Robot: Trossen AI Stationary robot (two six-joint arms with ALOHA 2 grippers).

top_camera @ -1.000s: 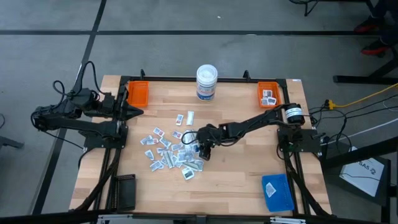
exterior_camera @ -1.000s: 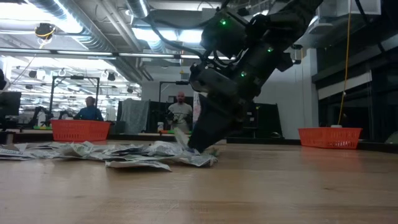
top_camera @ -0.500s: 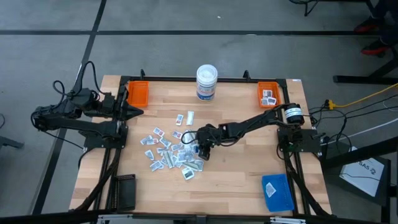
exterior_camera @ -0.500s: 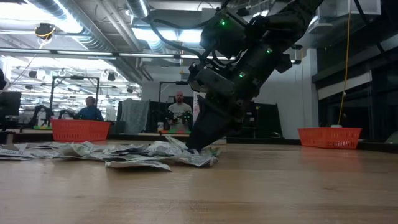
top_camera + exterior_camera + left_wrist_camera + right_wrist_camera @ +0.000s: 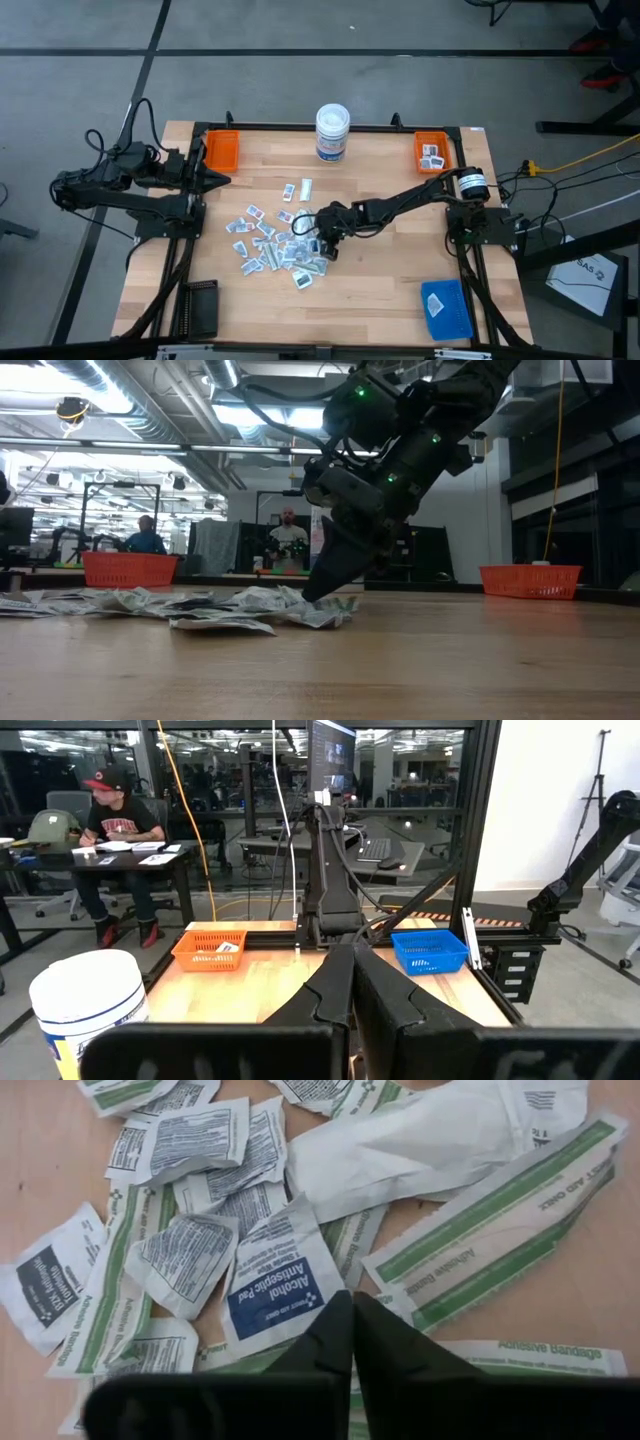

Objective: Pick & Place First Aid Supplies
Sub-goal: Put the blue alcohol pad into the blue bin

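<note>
From above, the pile of first aid supplies (image 5: 280,245) lies near the middle of the table (image 5: 390,290). The right gripper (image 5: 322,240) is down at the pile's edge nearest the right arm's base. The left gripper (image 5: 218,180) waits off the pile, beside the left orange tray (image 5: 221,150), fingers pressed together and empty. The right orange tray (image 5: 433,152), well away from the pile, already has a few packets in it.

From table height, the right gripper (image 5: 318,592) leans in steeply with its tips at the heap's near edge, where packets (image 5: 300,610) curl up against them.

The left wrist camera shows its own closed fingers (image 5: 340,990), the white tub (image 5: 85,1005) and a person at a desk beyond.

The right wrist camera shows the fingertips (image 5: 350,1330) pinched together right at the lower corner of an alcohol pad packet (image 5: 275,1295), with a long bandage strip (image 5: 500,1230) just beside it. Whether paper is really caught I cannot tell. I'd lift slowly and straight up, watching that only one packet comes along and that the overlapping neighbours stay behind, before swinging toward the right tray.
</note>
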